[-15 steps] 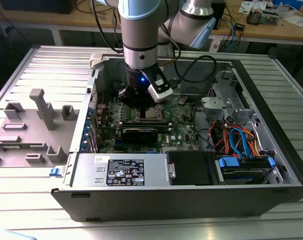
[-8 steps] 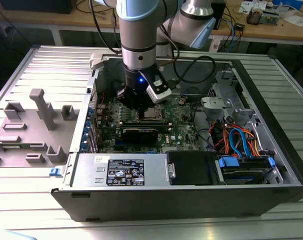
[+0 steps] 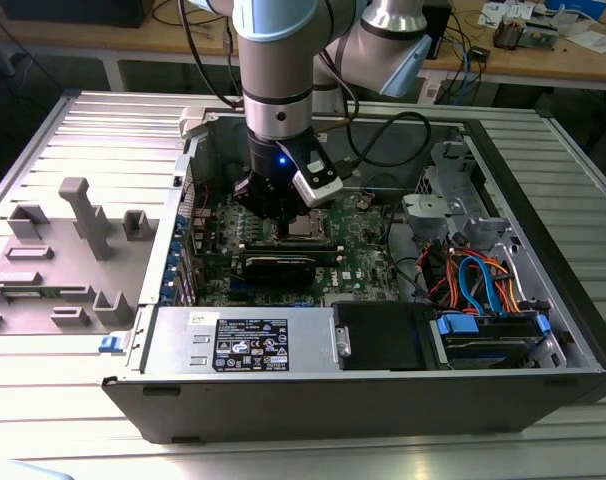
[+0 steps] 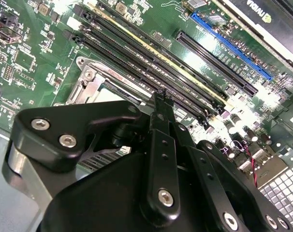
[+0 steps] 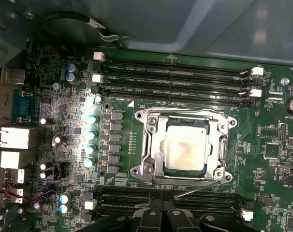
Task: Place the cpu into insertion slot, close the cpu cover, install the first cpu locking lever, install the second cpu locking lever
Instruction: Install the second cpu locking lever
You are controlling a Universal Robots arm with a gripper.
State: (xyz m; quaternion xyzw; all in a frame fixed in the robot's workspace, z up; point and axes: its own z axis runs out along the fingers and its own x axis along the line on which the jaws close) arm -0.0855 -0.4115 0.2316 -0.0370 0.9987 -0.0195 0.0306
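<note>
power supply [image 3: 245, 343] | blue cables [image 3: 480, 283] (by drive bay) | grey fixture [image 3: 83, 218] outside case

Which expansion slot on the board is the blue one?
The blue slot in the second wrist view: it lies beside a black expansion slot on the side away from the memory slots.

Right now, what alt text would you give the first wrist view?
The cpu sits in the insertion slot on a green circuit board, with the silvery cpu cover closed around it. Long memory slots run on two sides, and the black pincer hovers beside the slot.
</note>
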